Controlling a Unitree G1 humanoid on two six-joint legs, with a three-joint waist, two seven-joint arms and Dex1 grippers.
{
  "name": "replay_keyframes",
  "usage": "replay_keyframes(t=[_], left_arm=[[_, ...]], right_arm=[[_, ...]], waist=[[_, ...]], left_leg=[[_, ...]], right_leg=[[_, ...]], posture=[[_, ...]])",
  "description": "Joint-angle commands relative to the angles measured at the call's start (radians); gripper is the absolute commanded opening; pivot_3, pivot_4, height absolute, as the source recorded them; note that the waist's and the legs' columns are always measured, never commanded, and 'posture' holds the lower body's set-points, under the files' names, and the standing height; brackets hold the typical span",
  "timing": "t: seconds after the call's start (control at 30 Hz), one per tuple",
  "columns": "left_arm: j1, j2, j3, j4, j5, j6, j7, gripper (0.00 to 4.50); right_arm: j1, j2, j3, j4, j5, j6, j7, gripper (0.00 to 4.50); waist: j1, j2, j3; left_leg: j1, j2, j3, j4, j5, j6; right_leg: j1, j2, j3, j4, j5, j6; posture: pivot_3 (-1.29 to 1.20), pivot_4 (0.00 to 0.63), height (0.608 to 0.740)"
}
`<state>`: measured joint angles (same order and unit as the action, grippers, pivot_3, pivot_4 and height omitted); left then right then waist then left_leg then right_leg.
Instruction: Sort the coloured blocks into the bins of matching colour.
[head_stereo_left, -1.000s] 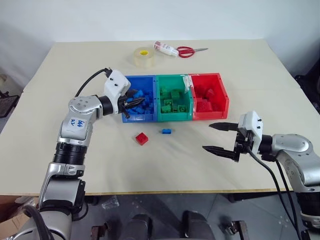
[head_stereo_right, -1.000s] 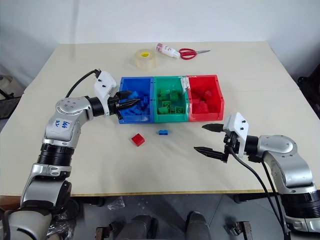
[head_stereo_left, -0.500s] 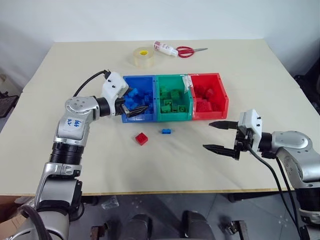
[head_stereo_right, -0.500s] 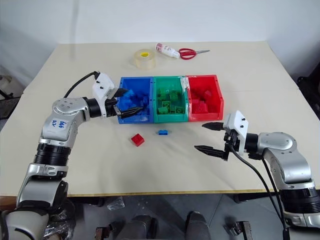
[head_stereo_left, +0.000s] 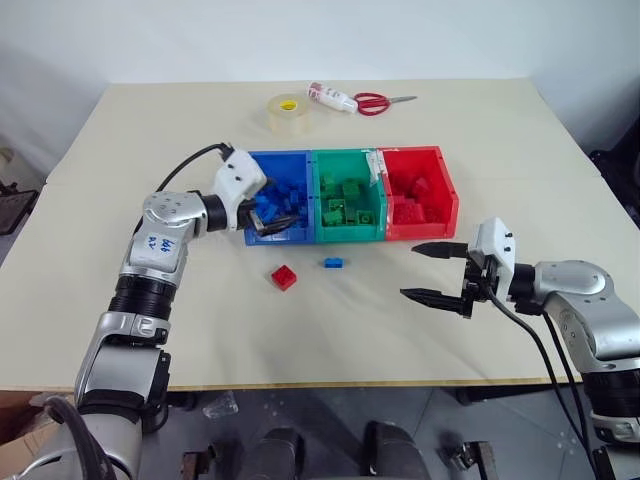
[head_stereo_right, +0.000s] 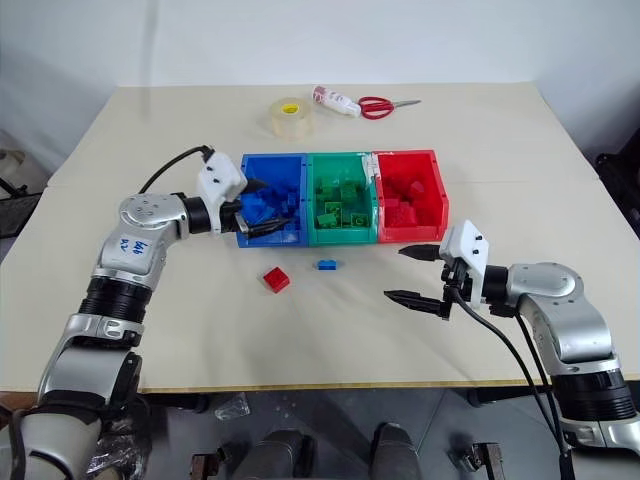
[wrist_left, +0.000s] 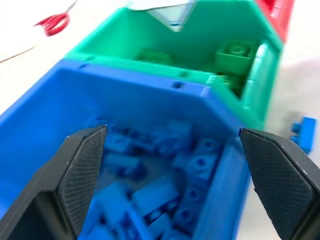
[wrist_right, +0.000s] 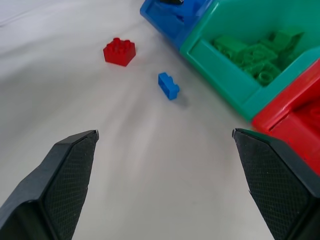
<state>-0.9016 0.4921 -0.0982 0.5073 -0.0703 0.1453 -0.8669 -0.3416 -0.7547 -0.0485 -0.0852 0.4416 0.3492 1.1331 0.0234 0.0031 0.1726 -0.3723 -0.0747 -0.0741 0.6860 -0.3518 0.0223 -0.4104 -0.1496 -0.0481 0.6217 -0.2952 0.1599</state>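
left gripper (head_stereo_left: 274, 207) hangs over the blue bin (head_stereo_left: 279, 232), jaws spread wide with nothing in them - bin's full of blue blocks (wrist_left: 165, 185). right gripper (head_stereo_left: 432, 271) hovers over the table (head_stereo_left: 150, 120) in front of the red bin (head_stereo_left: 422, 225), jaws wide apart too. a red block (head_stereo_left: 284, 277) and a blue block (head_stereo_left: 333, 263) lie loose in front of the bins.

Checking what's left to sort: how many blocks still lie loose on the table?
2: a red block in front of the blue bin, and a blue block in front of the green bin.
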Motion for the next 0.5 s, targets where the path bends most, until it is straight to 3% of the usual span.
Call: replay_keyframes(t=[0.03,0.17,0.27,0.5], left_arm=[[-0.053,0.019,0.041,0.017,-0.012,0.037,0.02,4.49],[0.04,0.079,0.108,-0.14,-0.125,0.143,-0.086,4.49],[0.17,0.179,0.171,-0.27,-0.205,0.219,-0.174,4.49],[0.524,0.379,0.387,-0.418,-0.346,0.194,-0.335,4.49]], right_arm=[[0.022,-0.005,-0.039,-0.062,0.022,-0.008,-0.012,4.5],[0.047,-0.013,-0.052,-0.083,0.031,-0.001,-0.02,4.5],[0.047,-0.019,-0.056,-0.079,0.034,0.0,-0.014,4.5],[-0.017,-0.03,-0.033,-0.004,0.016,-0.017,0.042,4.5]], waist=[[-0.001,0.0,0.0],[-0.017,0.0,0.0],[-0.034,0.0,0.0],[-0.049,0.0,0.0]], left_leg=[[0.0,0.0,0.0,0.0,0.0,0.0],[0.0,0.0,0.001,-0.001,0.0,0.0],[0.001,0.001,0.0,-0.003,0.0,0.0],[0.001,0.001,-0.003,-0.003,0.0,-0.001]], right_leg=[[0.0,0.0,0.0,0.0,0.0,0.0],[-0.002,0.0,0.0,0.001,0.0,0.0],[-0.003,0.0,0.0,0.002,0.0,0.0],[-0.003,0.0,0.001,0.001,0.0,0.0]], posture=[[0.0,0.15,0.74],[0.0,0.15,0.74],[0.0,0.15,0.74],[0.0,0.15,0.74]])
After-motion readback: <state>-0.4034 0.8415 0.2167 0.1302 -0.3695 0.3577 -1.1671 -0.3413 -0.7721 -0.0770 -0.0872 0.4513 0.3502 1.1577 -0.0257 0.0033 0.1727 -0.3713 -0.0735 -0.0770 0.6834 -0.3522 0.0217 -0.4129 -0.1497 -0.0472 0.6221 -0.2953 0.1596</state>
